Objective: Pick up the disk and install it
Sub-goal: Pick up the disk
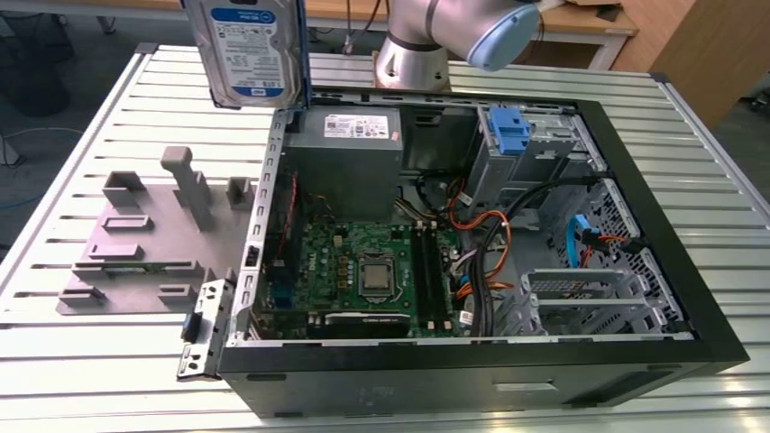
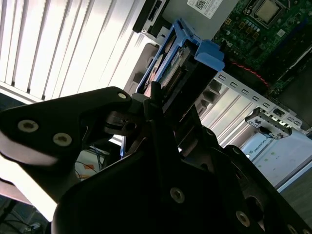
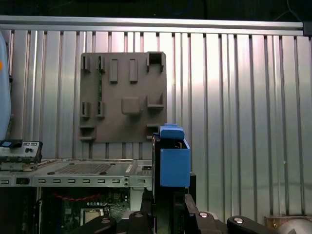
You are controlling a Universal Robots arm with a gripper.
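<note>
The disk [image 1: 252,50], a silver drive with a white-and-blue label and blue side rails, hangs upright in the air above the back left corner of the open computer case [image 1: 481,379] in the exterior view. In both wrist views my black gripper [image 2: 163,114] is shut on it. The drive's blue rail end [image 3: 173,161] sticks out beyond the fingers [image 3: 146,204]. In the second wrist view the disk [image 2: 178,61] points toward the case's edge and motherboard.
The case lies open on a slatted metal table [image 1: 72,361]. Inside are a grey power supply box [image 1: 349,135], a motherboard [image 1: 361,271], cables and a bare blue bracket [image 1: 511,135] in the drive bay. A grey fixture plate [image 1: 132,244] lies left of the case.
</note>
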